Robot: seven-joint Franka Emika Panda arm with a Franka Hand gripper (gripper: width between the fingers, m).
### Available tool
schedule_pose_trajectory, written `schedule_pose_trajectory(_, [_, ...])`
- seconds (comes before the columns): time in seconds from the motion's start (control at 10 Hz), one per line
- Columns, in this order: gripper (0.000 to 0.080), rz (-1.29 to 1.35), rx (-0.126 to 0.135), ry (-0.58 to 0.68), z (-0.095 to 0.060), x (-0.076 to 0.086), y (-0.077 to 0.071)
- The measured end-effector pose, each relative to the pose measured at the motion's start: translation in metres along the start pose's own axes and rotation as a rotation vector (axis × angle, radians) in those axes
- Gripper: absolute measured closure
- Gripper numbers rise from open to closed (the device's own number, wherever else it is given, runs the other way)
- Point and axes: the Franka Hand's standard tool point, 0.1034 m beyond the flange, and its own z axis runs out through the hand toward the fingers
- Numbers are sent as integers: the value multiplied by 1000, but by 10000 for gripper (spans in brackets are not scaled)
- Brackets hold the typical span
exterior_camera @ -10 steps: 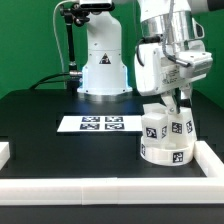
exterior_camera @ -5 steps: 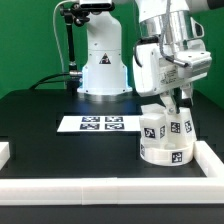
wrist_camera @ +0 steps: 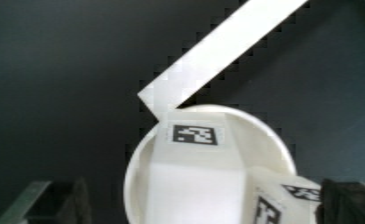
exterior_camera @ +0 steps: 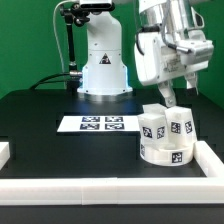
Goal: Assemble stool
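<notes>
The stool's round white seat (exterior_camera: 165, 152) lies in the corner of the rails at the exterior view's right. Three tagged white legs (exterior_camera: 152, 125) (exterior_camera: 181, 124) stand upright on it. My gripper (exterior_camera: 170, 97) hangs just above the legs, open and holding nothing. In the wrist view the seat (wrist_camera: 197, 175) fills the middle. One tagged leg (wrist_camera: 289, 203) shows near the edge. My dark fingertips (wrist_camera: 46, 200) stand wide apart on either side of the gripper (wrist_camera: 197, 208), clear of the parts.
The marker board (exterior_camera: 98, 123) lies flat mid-table. White border rails (exterior_camera: 110, 189) run along the front and the exterior view's right, meeting at a corner (wrist_camera: 170, 88) by the seat. The arm's white base (exterior_camera: 104, 62) stands at the back.
My gripper was shut on the top of the leg nearest the exterior view's right. It has since opened, let go and risen above all three legs. The legs stay standing on the seat.
</notes>
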Motion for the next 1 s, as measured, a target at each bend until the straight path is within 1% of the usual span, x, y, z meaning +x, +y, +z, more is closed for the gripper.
schedule_pose_trajectory(0.2, [151, -25, -2, 5, 2, 1, 1])
schedule_pose_trajectory(0.3, [151, -129, -8, 11, 3, 1, 2])
schedule_pose_trajectory(0.4, [151, -283, -30, 34, 4, -1, 5])
schedule_pose_trajectory(0.5, [151, -454, -43, 46, 4, -4, 4])
schedule_pose_trajectory(0.6, [151, -598, -69, 46, 3, -9, 5])
schedule_pose_trajectory(0.7, [151, -709, -80, 45, 3, -11, 6])
schedule_pose_trajectory(1.0, [151, -933, -86, 38, 3, -10, 6])
